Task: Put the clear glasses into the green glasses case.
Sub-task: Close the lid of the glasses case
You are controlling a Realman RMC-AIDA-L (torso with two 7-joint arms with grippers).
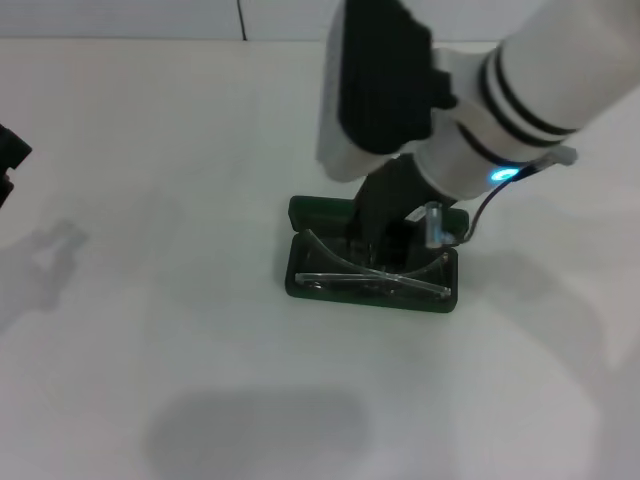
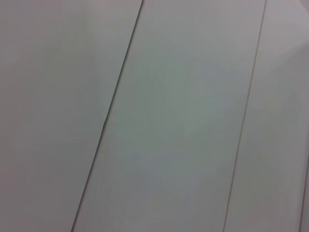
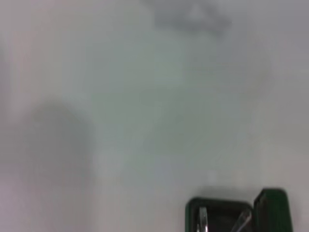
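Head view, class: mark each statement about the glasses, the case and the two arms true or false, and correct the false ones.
1. The green glasses case lies open on the white table. True.
2. The clear glasses lie on the table beside the case. False: they rest in the open case.
3. The right gripper is down at the case. True.
4. The left gripper is holding the case steady. False: it sits at the table's far left edge, away from the case.
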